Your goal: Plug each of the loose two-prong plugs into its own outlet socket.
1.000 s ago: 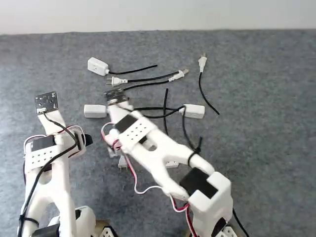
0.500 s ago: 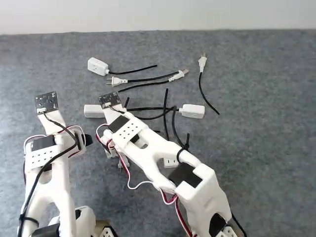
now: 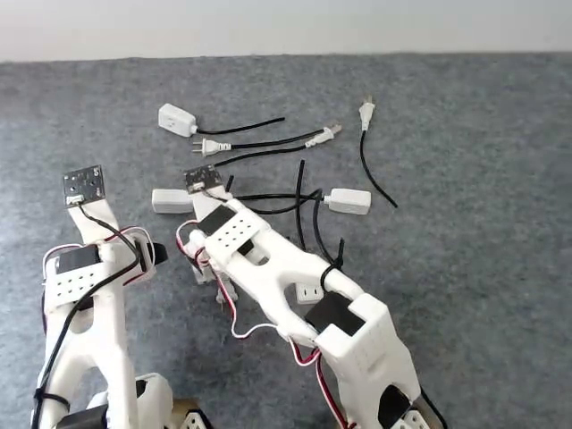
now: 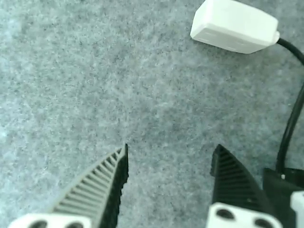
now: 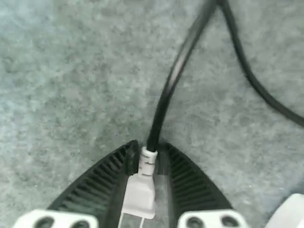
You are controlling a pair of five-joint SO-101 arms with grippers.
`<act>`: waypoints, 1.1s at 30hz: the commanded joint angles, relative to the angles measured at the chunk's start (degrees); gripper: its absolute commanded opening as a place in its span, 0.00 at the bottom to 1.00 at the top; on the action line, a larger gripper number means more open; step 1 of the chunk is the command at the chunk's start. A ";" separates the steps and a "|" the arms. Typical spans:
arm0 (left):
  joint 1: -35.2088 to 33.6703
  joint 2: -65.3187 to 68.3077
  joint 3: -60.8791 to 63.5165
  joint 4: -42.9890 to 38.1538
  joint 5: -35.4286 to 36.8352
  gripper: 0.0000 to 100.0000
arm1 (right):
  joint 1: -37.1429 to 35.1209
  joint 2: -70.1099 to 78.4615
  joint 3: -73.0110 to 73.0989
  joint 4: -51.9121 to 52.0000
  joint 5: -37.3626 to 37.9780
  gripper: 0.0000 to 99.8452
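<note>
Two-prong plug [image 5: 141, 190], white, sits clamped between the fingers of the right gripper [image 5: 149, 148], just over the grey tabletop [image 5: 57, 71]. Its prongs are hidden. Its long axis lies along the fingers, with the black cord [image 5: 175, 76] leading out past the tips. The left gripper [image 4: 168, 156] hangs open near a white outlet socket [image 4: 235, 26].

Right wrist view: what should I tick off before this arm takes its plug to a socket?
1. Plug clamped in the right hand: ok.
2. Prongs facing outward: not ok; the cord leaves the hand's front end, so the prongs seem to point back.
3. Cord free of tangles: cannot tell.
4. Left hand open and empty: ok.
5. Outlet socket ahead of the left hand unobstructed: ok.
</note>
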 commanded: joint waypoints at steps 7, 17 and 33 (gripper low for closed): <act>0.26 0.00 0.13 -0.97 -0.18 0.27 | 1.36 0.66 -2.81 1.45 1.05 0.01; 1.23 0.00 0.40 -0.97 -0.26 0.27 | 9.45 -0.31 -3.16 9.36 3.52 0.01; 1.41 0.00 0.40 -0.97 -0.35 0.27 | 10.33 -1.89 -5.19 12.44 8.53 0.13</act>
